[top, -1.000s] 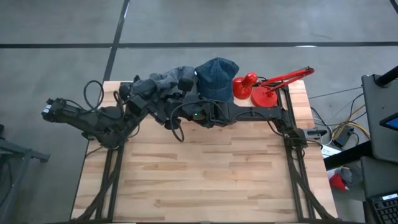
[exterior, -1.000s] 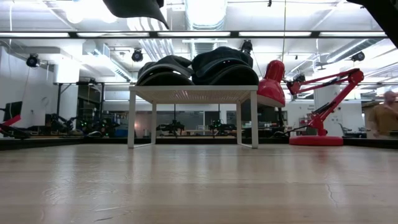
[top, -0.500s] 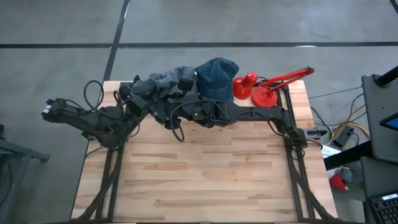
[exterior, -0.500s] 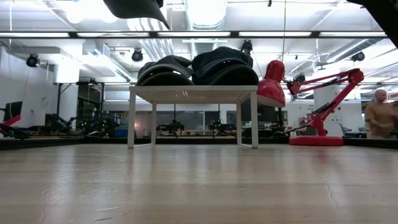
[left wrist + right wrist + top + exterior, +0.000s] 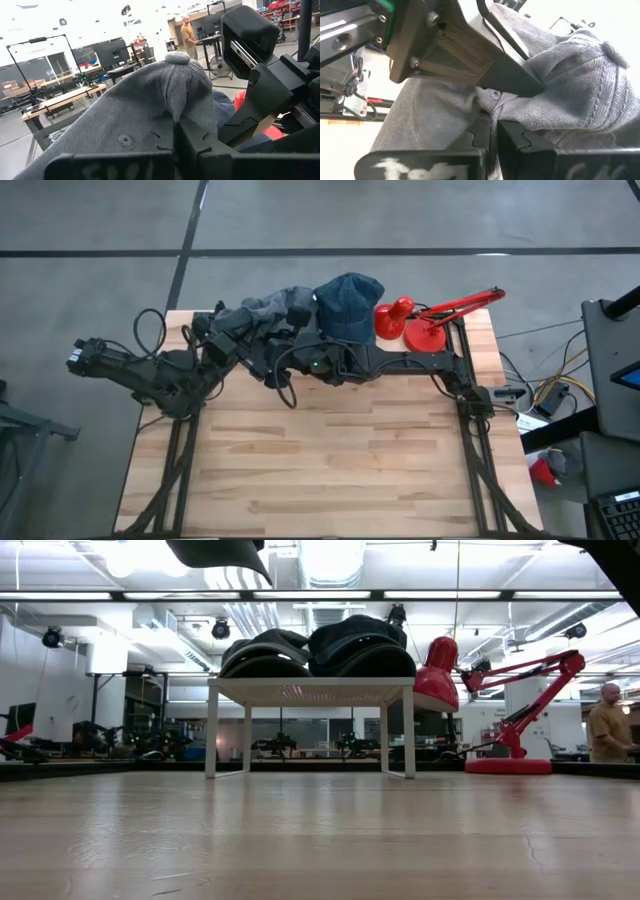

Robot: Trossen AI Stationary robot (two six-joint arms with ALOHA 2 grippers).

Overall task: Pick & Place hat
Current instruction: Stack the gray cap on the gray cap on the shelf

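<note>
Both tools, left (image 5: 176, 131) and right (image 5: 492, 131), pinch the grey fabric cap (image 5: 145, 105) beside the blue denim cap (image 5: 349, 302); your opposing pulls could stretch it.

Light wooden plank worktop (image 5: 330, 460), butcher-block pattern, on a dark metal frame over grey concrete floor (image 5: 100, 220). Small white four-legged stand with a perforated top (image 5: 312, 692) near the worktop's far edge. Red articulated desk lamp with round base (image 5: 428, 332) at the far right corner, just beside the stand; shade (image 5: 440, 670) hanging low, jointed arm (image 5: 525, 675) rising to the right. Black equipment cart (image 5: 612, 350) off the worktop's right side, cables (image 5: 545, 385) trailing nearby. Beyond, an open workshop with ceiling strip lights (image 5: 330, 595); a person in a tan shirt (image 5: 607, 728) at far right, also standing by desks in the left wrist view (image 5: 189, 36).
</note>
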